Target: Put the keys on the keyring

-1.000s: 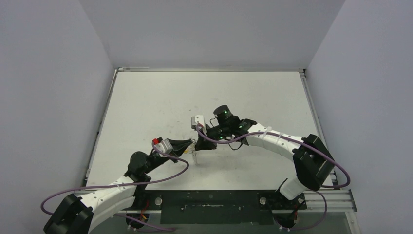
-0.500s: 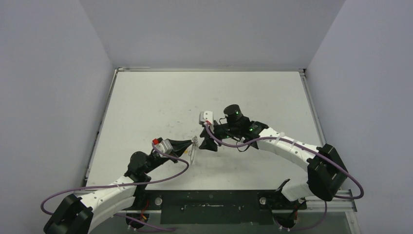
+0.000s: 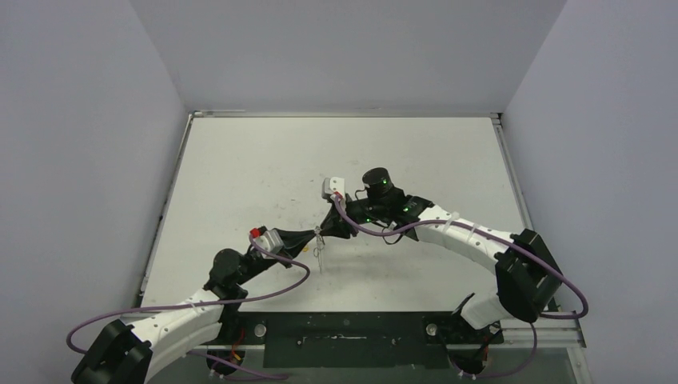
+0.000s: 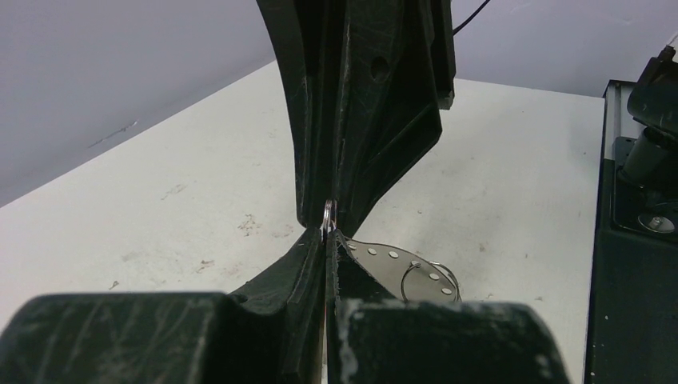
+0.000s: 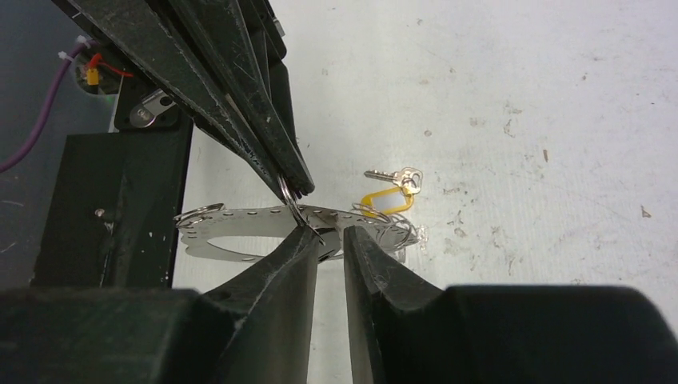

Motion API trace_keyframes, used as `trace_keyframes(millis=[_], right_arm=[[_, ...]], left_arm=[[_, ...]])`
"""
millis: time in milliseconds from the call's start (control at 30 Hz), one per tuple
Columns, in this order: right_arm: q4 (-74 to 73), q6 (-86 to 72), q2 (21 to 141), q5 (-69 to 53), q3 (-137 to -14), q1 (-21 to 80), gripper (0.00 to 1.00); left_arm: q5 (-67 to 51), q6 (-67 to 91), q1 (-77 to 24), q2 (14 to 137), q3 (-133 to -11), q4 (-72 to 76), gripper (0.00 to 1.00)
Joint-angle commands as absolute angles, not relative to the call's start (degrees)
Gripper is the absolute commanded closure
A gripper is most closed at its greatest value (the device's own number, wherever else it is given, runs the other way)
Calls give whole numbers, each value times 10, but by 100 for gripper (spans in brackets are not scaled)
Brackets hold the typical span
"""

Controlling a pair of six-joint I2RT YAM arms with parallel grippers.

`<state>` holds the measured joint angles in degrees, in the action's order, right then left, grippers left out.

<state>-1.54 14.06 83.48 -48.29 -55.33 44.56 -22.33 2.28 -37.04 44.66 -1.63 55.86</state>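
My left gripper point(image 3: 317, 238) is shut on a small wire ring point(image 4: 329, 214) at the edge of the keyring point(image 5: 232, 232). The keyring is a flat silvery loop with a row of holes, and it hangs below the left gripper's tips point(image 4: 328, 234). My right gripper point(image 5: 332, 232) faces the left gripper tip to tip point(image 3: 325, 231). Its jaws are slightly apart, and its left finger point(image 5: 308, 240) touches the small ring. A silver key point(image 5: 396, 176) with a yellow tag point(image 5: 388, 200) lies on the table beyond the keyring. No black-headed key shows.
The white table point(image 3: 264, 168) is walled at the left, back and right. The black base rail point(image 3: 352, 332) runs along the near edge. Purple cables point(image 3: 280, 282) loop beside both arms.
The right gripper drew back to the right half a second ago, then returned to meet the left gripper's tip. The keyring swung slightly under the left gripper, which held still.
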Motion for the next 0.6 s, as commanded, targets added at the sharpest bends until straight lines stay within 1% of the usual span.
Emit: trace_keyframes(millis=[0,67,100,533,567], right_arm=[[22,134,848,-515,-577,444,86],[20,136,851,-518,-577,444,98],[17,139,852,-518,-576,444,100],[-17,154,873,-490,-574,453,100],[-17,154,869,-486,-573,451,98]], left_arm=[[-230,20,-371,436,-23,580,100],[-229,19,-371,435,-23,580,100],[-229,19,-371,435,-24,580,100],[-231,18,-371,453,-32,593,100],[-231,16,-371,457,-34,594,100]])
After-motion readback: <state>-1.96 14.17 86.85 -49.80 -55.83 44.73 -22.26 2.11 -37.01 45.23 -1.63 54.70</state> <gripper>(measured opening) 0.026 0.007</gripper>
